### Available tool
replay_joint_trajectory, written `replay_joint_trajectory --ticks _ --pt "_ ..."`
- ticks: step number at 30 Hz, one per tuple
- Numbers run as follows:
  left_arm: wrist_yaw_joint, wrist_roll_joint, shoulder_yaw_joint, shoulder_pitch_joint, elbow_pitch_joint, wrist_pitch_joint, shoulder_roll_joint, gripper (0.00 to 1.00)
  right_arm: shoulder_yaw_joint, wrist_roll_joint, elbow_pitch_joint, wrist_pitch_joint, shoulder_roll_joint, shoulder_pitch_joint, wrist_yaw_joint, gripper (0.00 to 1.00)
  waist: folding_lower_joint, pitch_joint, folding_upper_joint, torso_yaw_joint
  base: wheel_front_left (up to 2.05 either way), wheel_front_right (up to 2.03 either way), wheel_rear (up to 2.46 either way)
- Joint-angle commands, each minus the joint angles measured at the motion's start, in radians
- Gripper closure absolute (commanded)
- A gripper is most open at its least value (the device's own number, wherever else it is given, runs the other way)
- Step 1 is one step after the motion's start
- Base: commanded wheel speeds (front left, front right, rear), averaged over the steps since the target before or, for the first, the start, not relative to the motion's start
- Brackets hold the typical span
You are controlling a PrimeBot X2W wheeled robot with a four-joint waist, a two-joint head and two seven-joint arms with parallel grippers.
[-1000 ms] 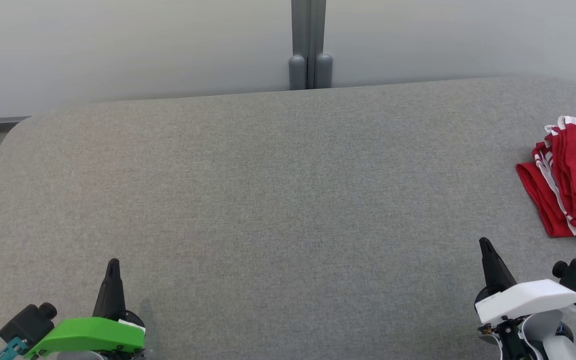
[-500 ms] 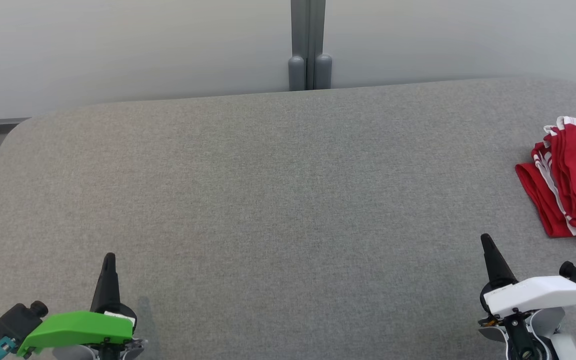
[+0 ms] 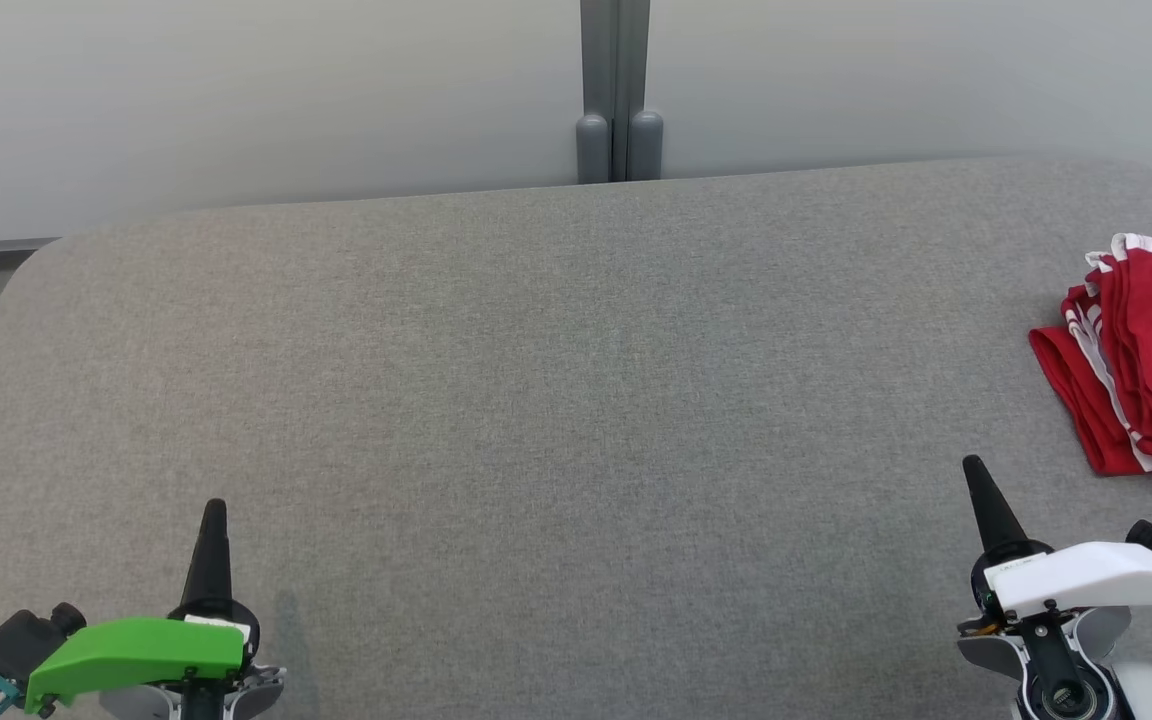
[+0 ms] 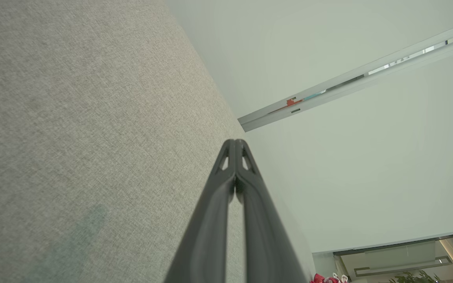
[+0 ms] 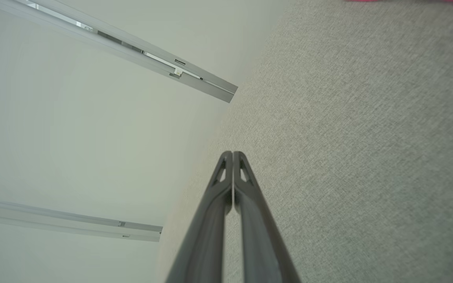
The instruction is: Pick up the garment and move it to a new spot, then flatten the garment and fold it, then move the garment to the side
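Red garment (image 3: 1141, 350) with white stripes, lying in folds at the right edge of the grey table (image 3: 576, 400), partly cut off by the frame. Left gripper (image 3: 213, 510), lower left, and right gripper (image 3: 974, 468), lower right, near the garment but apart from it. Each gripper's fingers are pressed together, tips touching, holding nothing.

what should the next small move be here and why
Probably keep both grippers shut and ease them on into their rest pose, away from the red garment. It lies folded in a stack at the right edge of the table, closest to the right gripper, and both that gripper and the left gripper are shut and empty.
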Motion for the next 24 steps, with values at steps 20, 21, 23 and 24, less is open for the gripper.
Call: replay_joint_trajectory --ticks 20,21,23,24 --pt "-0.002 -0.179 0.024 -0.042 -0.019 0.052 -0.001 1.0 -0.02 0.202 -0.012 0.038 0.007 -0.03 0.0 1.0 0.0 -0.004 0.0 -0.002 0.0 0.0 0.0" --pt "-0.002 -0.187 0.025 -0.042 -0.019 0.054 -0.001 1.0 -0.021 0.211 -0.012 0.041 0.007 -0.031 0.0 1.0 0.0 -0.004 0.0 -0.002 0.0 0.0 0.0" --pt "-0.002 -0.201 0.027 -0.043 -0.02 0.06 -0.001 1.0 -0.022 0.227 -0.012 0.043 0.008 -0.031 0.0 1.0 0.0 -0.005 0.0 -0.002 0.0 0.0 0.0" --pt "-0.003 -0.21 0.027 -0.043 -0.02 0.062 -0.001 1.0 -0.023 0.237 -0.012 0.045 0.008 -0.031 0.0 1.0 0.0 -0.005 0.0 -0.002 0.0 0.0 0.0"
